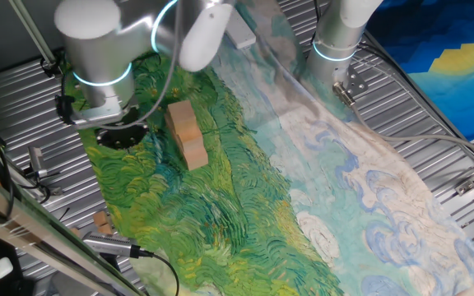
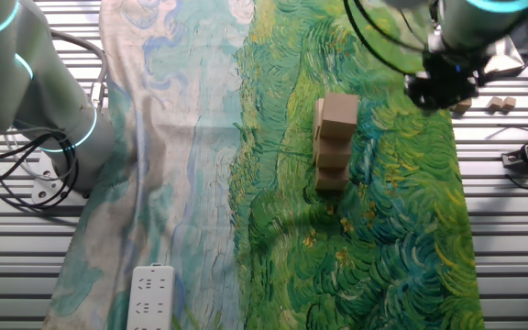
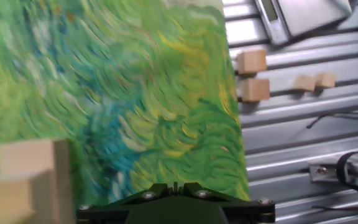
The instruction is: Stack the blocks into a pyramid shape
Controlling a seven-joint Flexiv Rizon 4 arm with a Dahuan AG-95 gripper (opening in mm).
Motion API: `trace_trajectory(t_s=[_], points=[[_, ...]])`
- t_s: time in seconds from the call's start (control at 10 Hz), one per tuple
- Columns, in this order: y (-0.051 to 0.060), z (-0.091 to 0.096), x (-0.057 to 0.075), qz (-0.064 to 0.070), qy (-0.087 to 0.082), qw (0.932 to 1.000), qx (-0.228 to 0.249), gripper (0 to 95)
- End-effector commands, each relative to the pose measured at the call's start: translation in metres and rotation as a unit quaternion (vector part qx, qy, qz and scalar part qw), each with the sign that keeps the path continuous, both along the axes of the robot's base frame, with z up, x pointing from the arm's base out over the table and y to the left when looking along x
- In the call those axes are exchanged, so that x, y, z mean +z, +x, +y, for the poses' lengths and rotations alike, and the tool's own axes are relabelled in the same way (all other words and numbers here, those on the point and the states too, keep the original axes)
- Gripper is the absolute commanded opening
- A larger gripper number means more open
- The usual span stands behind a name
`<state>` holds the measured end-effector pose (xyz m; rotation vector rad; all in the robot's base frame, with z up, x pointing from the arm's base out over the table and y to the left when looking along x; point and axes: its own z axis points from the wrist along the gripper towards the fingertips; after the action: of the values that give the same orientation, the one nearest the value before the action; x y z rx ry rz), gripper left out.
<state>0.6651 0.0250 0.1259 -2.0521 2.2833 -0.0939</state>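
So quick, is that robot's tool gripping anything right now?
Tool: nothing can be seen in it, but whether it is open or closed cannot be told. The stacked blocks stand apart from it.

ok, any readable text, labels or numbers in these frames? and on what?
None readable.
Blocks: plain wood, no marks.
Cloth: painted swirls only, no lettering.
Power strip: sockets show, any print too small to read.
Arm: lit ring, no legible label.
Loose blocks on the metal table: unmarked.
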Motion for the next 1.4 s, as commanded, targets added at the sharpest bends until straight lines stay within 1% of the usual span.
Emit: trace_trajectory(t_s=[0.1, 0.2, 0.4, 0.6, 0.7, 1.0, 1.1, 1.2, 1.4], points=[[0.005, -0.016, -0.009, 0.000, 0.004, 0.9999, 0.010, 0.0], [0.007, -0.029, -0.017, -0.001, 0.006, 0.9998, 0.018, 0.0], [0.008, -0.045, -0.027, -0.004, 0.006, 0.9996, 0.026, 0.0], [0.007, -0.058, -0.033, -0.006, 0.006, 0.9994, 0.033, 0.0], [0.005, -0.071, -0.040, -0.006, 0.007, 0.9993, 0.036, 0.0], [0.005, -0.094, -0.053, -0.008, 0.006, 0.9984, 0.055, 0.0], [0.004, -0.097, -0.054, -0.008, 0.008, 0.9984, 0.056, 0.0], [0.002, -0.101, -0.054, -0.007, 0.003, 0.9984, 0.056, 0.0], [-0.001, -0.104, -0.051, -0.006, -0.002, 0.9996, 0.027, 0.0]])
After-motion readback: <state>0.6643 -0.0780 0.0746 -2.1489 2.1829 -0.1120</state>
